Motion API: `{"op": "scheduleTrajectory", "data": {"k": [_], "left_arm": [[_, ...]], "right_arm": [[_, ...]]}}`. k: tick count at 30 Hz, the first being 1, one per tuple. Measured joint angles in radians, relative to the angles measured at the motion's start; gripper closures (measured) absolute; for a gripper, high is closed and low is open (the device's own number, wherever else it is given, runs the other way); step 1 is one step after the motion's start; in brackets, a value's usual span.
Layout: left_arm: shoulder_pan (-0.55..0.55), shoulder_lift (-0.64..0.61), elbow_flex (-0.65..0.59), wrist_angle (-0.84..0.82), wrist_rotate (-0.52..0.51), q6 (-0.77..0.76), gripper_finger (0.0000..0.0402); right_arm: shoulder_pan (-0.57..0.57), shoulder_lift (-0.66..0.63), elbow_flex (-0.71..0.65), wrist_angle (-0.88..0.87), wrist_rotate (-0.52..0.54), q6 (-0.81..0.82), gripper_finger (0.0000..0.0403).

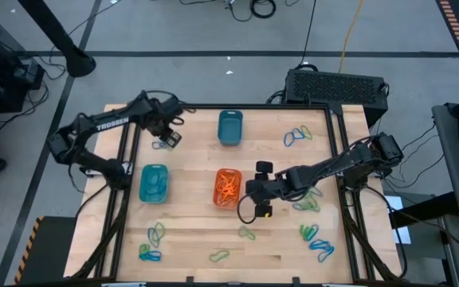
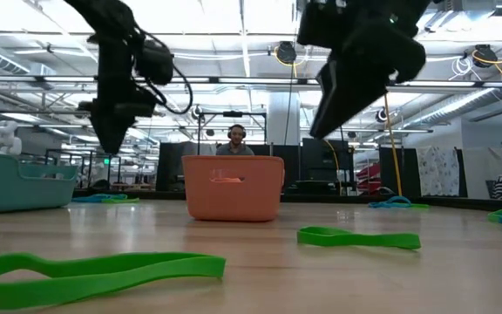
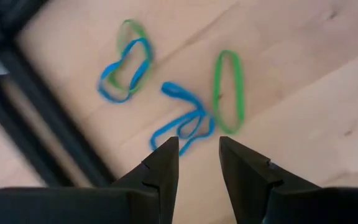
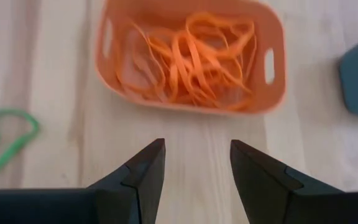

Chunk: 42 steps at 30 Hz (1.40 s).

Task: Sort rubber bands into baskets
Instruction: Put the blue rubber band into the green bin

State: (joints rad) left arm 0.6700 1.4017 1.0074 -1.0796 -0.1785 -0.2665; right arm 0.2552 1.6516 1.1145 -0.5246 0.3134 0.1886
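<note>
Green rubber bands [image 2: 94, 272] lie flat on the desk [image 2: 260, 270] closest to the lens in the low view, one broad loop at the near left and a second [image 2: 360, 237] farther right; both sag under their own weight, which suggests light, limp, stretchy loops best pinched across a single strand where it lifts off the wood. Behind them stands the orange basket [image 2: 233, 187], with the turquoise-blue basket [image 2: 20, 183] at far left, and a person sits in the room beyond. Seen from above, the orange basket [image 1: 227, 187] holds a heap of orange bands, the turquoise-blue basket [image 1: 154, 182] shows a few green loops, and the dark teal basket [image 1: 229, 127] shows no contents that can be made out; loose green and blue bands [image 1: 315, 239] remain scattered near the desk's right and front edges. The left gripper [image 1: 166, 139] hovers near the far left corner; the right gripper [image 1: 263, 209] sits just beside the orange basket. From the left wrist, the left gripper [image 3: 199, 155] stands parted and empty above a tangle of blue and green bands [image 3: 188, 118]. From the right wrist, the right gripper [image 4: 196, 158] is spread and empty, facing the orange basket [image 4: 273, 65], with one green band [image 4: 8, 140] off to the side.
</note>
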Motion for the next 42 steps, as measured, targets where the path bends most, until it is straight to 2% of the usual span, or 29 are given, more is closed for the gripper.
{"op": "scheduleTrajectory", "data": {"k": [4, 18, 27, 33, 42], "left_arm": [[0.063, 0.057, 0.000, 0.071, 0.099, 0.032, 0.0278], [0.125, 0.263, -0.001, 0.113, 0.074, 0.040, 0.0278], [0.178, 0.274, -0.002, 0.143, 0.071, 0.063, 0.0278], [0.210, 0.275, -0.097, 0.269, 0.157, 0.060, 0.0278], [0.226, 0.249, -0.144, 0.338, 0.164, 0.091, 0.0280]], "right_arm": [[-0.001, 0.000, 0.000, -0.057, 0.001, -0.004, 0.0230], [0.002, 0.000, 0.000, -0.081, -0.001, 0.088, 0.0230], [0.008, 0.000, 0.000, -0.116, -0.002, 0.156, 0.0230], [0.042, 0.000, 0.000, -0.127, -0.002, 0.189, 0.0230], [0.075, 0.000, 0.000, -0.130, 0.003, 0.192, 0.0230]]}}
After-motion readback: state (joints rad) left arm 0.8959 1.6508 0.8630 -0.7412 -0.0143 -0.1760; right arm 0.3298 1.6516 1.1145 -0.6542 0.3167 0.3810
